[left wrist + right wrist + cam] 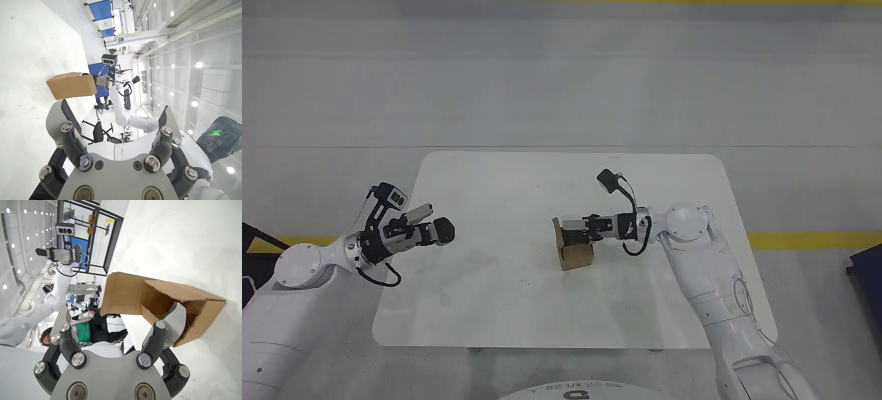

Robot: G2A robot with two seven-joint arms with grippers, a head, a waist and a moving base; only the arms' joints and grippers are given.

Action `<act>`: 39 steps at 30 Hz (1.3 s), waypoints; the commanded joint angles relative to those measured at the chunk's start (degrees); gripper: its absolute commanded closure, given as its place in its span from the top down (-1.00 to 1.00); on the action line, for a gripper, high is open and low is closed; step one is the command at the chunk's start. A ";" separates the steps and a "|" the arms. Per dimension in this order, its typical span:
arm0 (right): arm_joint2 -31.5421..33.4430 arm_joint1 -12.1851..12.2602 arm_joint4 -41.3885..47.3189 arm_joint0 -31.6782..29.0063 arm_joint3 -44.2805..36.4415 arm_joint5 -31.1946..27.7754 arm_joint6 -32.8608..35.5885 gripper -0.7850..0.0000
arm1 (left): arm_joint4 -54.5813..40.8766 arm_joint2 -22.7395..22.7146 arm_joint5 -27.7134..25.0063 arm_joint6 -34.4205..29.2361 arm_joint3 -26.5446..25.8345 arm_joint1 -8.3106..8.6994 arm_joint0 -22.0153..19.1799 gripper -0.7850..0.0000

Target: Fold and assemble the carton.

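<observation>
The brown carton (575,250) stands upright near the middle of the white table (502,300), its open end facing up. The one thing inside it is a finger (176,313) of the right gripper, pushed in through the open end and resting against the inner cardboard wall. The other finger (65,313) stays outside. One large flap (121,294) stands out from the opening, between the two fingers and touching neither that can be seen. The fingers are spread wide and pinch nothing.

The right wrist view looks straight into the carton: the bare brown interior, a torn-looking edge along one wall, and a smaller flap folded inward. The left wrist view shows the other side instead, a plain closed cardboard face resting on the table, with the right gripper at its far end. The top view gives the layout: the carton is slightly right of centre and the two arms come in from opposite sides.

The left gripper (440,231) hangs at the left edge of the table, well apart from the carton. Its fingers (66,111) are spread wide in open air.
</observation>
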 commanded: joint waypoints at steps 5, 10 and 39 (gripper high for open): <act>0.72 0.46 11.01 2.64 6.12 -2.76 4.11 1.00 | 0.00 0.00 0.00 0.00 0.00 0.00 0.00 1.00; -0.48 0.42 16.78 5.98 12.36 -3.38 6.49 1.00 | 0.00 0.00 0.00 0.00 0.00 0.00 0.00 1.00; -10.28 -0.22 20.36 16.32 33.07 5.12 6.44 1.00 | 0.00 0.00 0.00 0.00 0.00 0.00 0.00 1.00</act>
